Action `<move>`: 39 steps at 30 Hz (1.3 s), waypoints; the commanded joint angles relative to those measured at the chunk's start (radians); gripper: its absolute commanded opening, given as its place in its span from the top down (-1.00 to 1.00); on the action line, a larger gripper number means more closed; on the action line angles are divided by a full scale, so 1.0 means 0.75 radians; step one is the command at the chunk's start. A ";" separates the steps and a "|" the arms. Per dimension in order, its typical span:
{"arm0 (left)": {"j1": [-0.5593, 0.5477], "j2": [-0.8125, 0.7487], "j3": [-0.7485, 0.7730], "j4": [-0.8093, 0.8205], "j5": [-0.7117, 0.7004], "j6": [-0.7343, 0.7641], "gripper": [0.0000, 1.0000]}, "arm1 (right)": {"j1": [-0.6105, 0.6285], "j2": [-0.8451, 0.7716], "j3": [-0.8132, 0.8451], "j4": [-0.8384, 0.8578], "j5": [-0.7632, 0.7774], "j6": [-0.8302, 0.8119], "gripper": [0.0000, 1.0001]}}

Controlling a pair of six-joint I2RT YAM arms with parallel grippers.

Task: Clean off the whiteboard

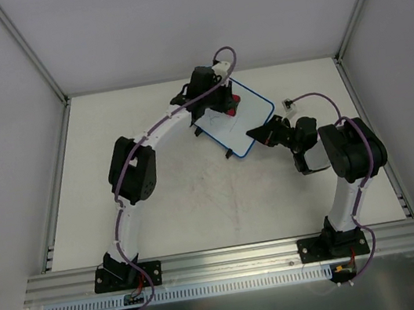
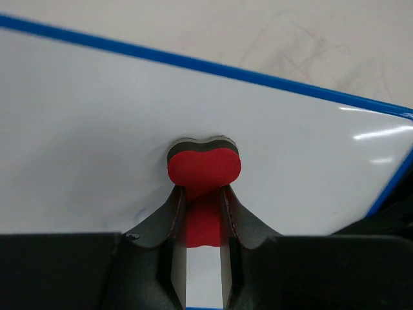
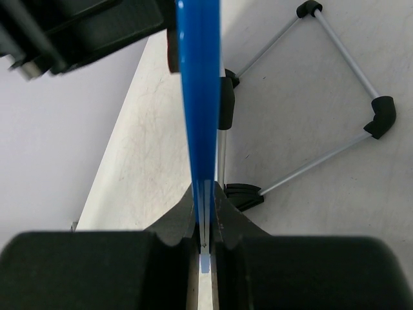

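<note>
Overhead, see only a red sliver of eraser (image 1: 236, 103) under left pincer (image 1: 228, 102). Lose whiteboard (image 2: 97, 129) past left-wrist frame edges, left and bottom.

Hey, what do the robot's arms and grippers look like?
The left arm and right arm have white links, bulky black joints and black bases. A purple cable runs along each. The left gripper and right gripper have dark, smooth fingers curving out of a black block.

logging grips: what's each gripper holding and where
Left gripper pinches the red eraser behind its rounded end; right gripper clamps the whiteboard by its blue rim.
</note>
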 commanded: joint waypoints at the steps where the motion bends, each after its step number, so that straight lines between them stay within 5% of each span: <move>1: 0.180 0.053 -0.034 -0.057 0.044 -0.212 1.00 | 0.008 -0.029 0.027 0.291 -0.034 -0.057 1.00; 8: 0.267 0.090 -0.048 -0.050 -0.015 -0.347 1.00 | 0.008 -0.035 0.023 0.291 -0.034 -0.057 1.00; 14: 0.304 0.135 -0.024 -0.046 0.111 -0.425 1.00 | 0.006 -0.033 0.027 0.291 -0.036 -0.057 1.00; 32: -0.128 -0.019 -0.165 0.013 0.019 0.283 1.00 | 0.006 -0.029 0.025 0.291 -0.036 -0.057 1.00; 39: -0.157 -0.043 -0.206 0.013 -0.024 0.281 1.00 | 0.006 -0.029 0.029 0.291 -0.036 -0.055 1.00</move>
